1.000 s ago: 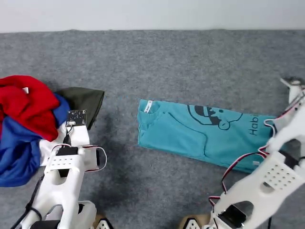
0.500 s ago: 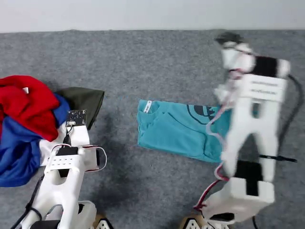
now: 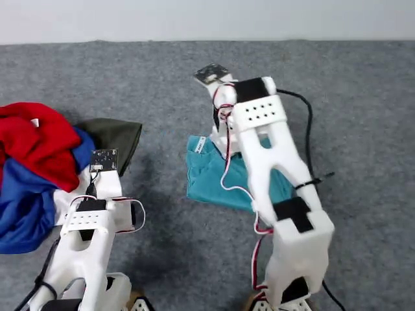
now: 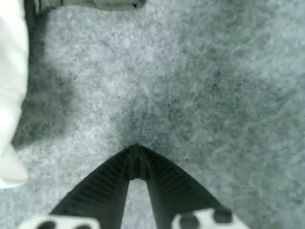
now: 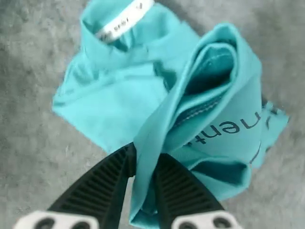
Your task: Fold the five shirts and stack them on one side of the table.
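Observation:
The teal shirt (image 3: 207,178) lies mid-table with its collar and label (image 5: 124,21) toward the left. My right gripper (image 5: 143,160) is shut on a bunched fold of this shirt, with the printed end doubled over the body. In the high view the right gripper (image 3: 220,144) hangs over the collar end, and the arm covers the shirt's right part. A pile at the left edge holds a red shirt (image 3: 32,139), a blue shirt (image 3: 26,207), a dark green shirt (image 3: 117,136) and a white shirt (image 3: 107,188). My left gripper (image 4: 138,155) is shut on nothing over bare carpet beside the pile.
Grey carpet (image 3: 350,97) covers the whole table. A white cloth edge (image 4: 9,95) shows beside the left gripper. Open carpet lies at the back and to the right of the teal shirt.
The right arm swung from the table's right edge across to the left, carrying the teal shirt's printed end over toward the collar. The left arm has not moved.

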`<action>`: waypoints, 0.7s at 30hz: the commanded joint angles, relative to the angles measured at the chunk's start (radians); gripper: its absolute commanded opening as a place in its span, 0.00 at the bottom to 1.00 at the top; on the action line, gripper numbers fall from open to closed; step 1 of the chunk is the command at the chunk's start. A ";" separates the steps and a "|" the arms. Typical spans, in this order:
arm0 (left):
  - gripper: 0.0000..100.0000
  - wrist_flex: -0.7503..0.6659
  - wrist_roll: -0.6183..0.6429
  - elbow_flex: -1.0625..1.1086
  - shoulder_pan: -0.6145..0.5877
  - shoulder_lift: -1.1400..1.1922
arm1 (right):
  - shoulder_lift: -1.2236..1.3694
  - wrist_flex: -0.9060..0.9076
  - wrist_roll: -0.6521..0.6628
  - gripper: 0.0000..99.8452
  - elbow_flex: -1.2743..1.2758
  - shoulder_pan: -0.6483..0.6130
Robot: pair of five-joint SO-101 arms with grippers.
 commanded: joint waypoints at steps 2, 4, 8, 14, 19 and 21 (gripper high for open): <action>0.02 0.028 -0.012 0.010 0.012 0.000 | 0.081 0.028 0.021 0.01 -0.212 -0.050; 0.02 0.028 -0.012 0.010 0.012 0.000 | 0.139 0.064 0.032 0.02 -0.282 -0.079; 0.02 0.028 -0.012 0.010 0.012 0.000 | 0.225 0.091 0.060 0.13 -0.330 -0.125; 0.02 0.028 -0.012 0.010 0.012 0.000 | 0.174 0.094 0.060 0.20 -0.319 -0.108; 0.02 0.028 -0.012 0.010 0.012 0.000 | 0.101 0.094 0.063 0.20 -0.255 -0.002; 0.02 0.028 -0.012 0.010 0.012 0.000 | 0.082 0.094 0.063 0.20 -0.189 0.028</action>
